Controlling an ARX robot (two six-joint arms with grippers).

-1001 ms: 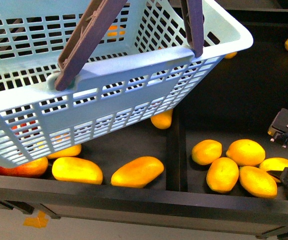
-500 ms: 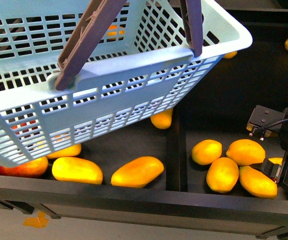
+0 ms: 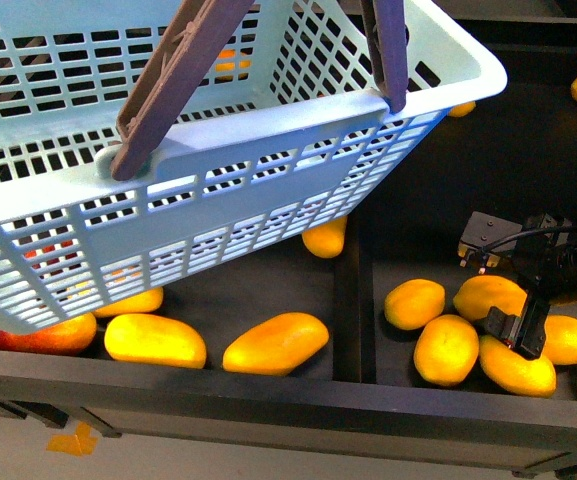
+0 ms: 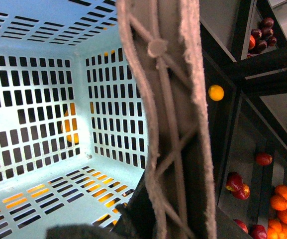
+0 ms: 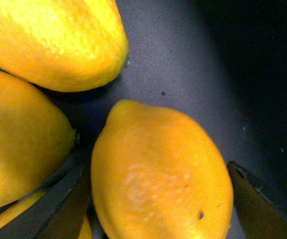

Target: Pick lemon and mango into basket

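Grasp of the lemon (image 5: 159,172) is the step in hand: my right gripper (image 3: 498,288) straddles it in the right-hand bin (image 3: 438,200), fingers spread wide either side. Next, I judge, I lower slightly and close squarely. My left gripper (image 4: 173,226) clamps the basket (image 3: 268,160) handle, holding it aloft.

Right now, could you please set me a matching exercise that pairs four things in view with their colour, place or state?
Things:
1. basket
2. handles
3. mango
4. right gripper

Descriptions:
A. brown
B. open, one finger on either side of a lemon
C. pale turquoise, tilted
D. lying in the left compartment

Pairs: 1-C, 2-A, 3-D, 4-B
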